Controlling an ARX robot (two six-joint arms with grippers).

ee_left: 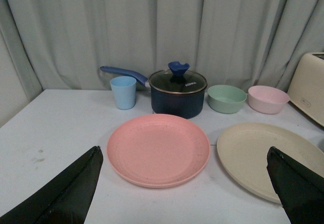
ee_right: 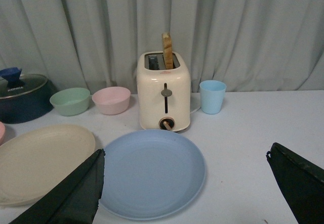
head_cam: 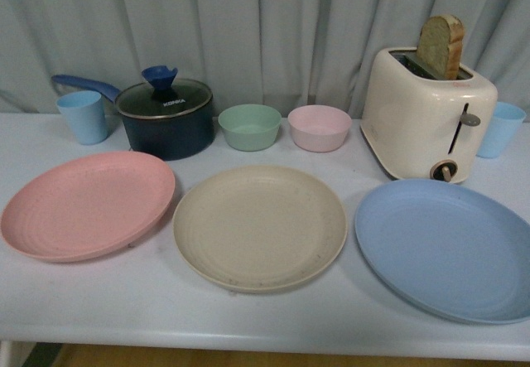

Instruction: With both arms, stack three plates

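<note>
Of each arm only two black fingers show, poking in at the lower corners of its own wrist view, the rest out of frame. The left gripper [ee_left: 183,155] has its fingers [ee_left: 66,193] spread wide with nothing between them, and the right gripper [ee_right: 186,150] is just as wide open and empty. In the front view the light blue plate [head_cam: 447,247] is cut off at the right edge of the picture. The toaster [head_cam: 426,114] hides part of the blue cup [head_cam: 500,128] behind it, and the other blue cup [head_cam: 82,116] covers some of the dark pot's [head_cam: 166,123] handle (the lettering on the lid is too small for me to read). The three plates lie flat and unstacked in a row along the near side of the white table [head_cam: 273,325]. The pink plate [head_cam: 87,205] is on the left, the cream plate [head_cam: 258,226] in the middle just beside it, and the blue one on the right, none of them touching. They are round, shallow and matte, alike in size, with fine speckles and faint rings in the pink one. Farther back stand a green bowl [head_cam: 249,127] and a pink bowl [head_cam: 319,127], side by side between pot and toaster, with a slice of bread [head_cam: 440,46] upright in the toaster's slot.
</note>
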